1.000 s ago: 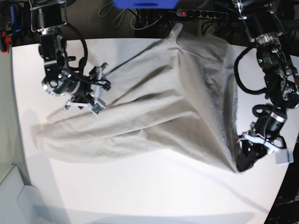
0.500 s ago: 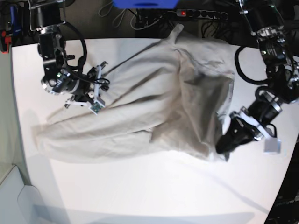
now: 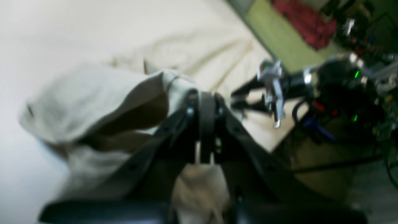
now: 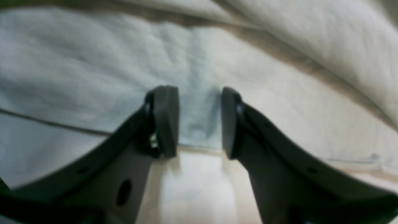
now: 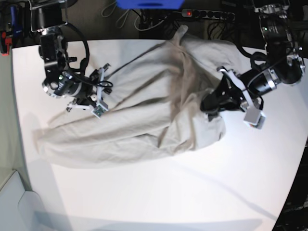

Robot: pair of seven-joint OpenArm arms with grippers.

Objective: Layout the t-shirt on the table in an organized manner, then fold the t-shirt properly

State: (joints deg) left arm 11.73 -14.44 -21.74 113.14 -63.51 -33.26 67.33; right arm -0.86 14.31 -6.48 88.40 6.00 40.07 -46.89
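Light grey-beige, wrinkled cloth t-shirt (image 5: pixel 144 110), sprawled across the large plain white table (image 5: pixel 159 192), long axis slanting from the far collar end down toward the near corner on the right arm's side. One edge doubled back over the body, folded lump sitting mid-shirt.

Left gripper (image 5: pixel 209 103), black and two-fingered, clamped tight on that doubled-back edge: in the left wrist view, fingers pressed together with cloth (image 3: pixel 93 102) bunched around and draped below them. Cloth lifted high, trailing back from the claw toward the table's middle.

Right gripper (image 4: pixel 199 121), black with flat pads, standing partly apart at the opposite long edge, in the base view (image 5: pixel 98 91) hovering above the fabric. Hem line just under the tips, bare tabletop nearer the camera. No fabric visibly pinched between the pads; whether anything is caught there, impossible to tell.

Judged from this: layout unfinished, left arm nearer the loose fold, spreading likely to depend on drawing that held edge outward, away from the right claw.
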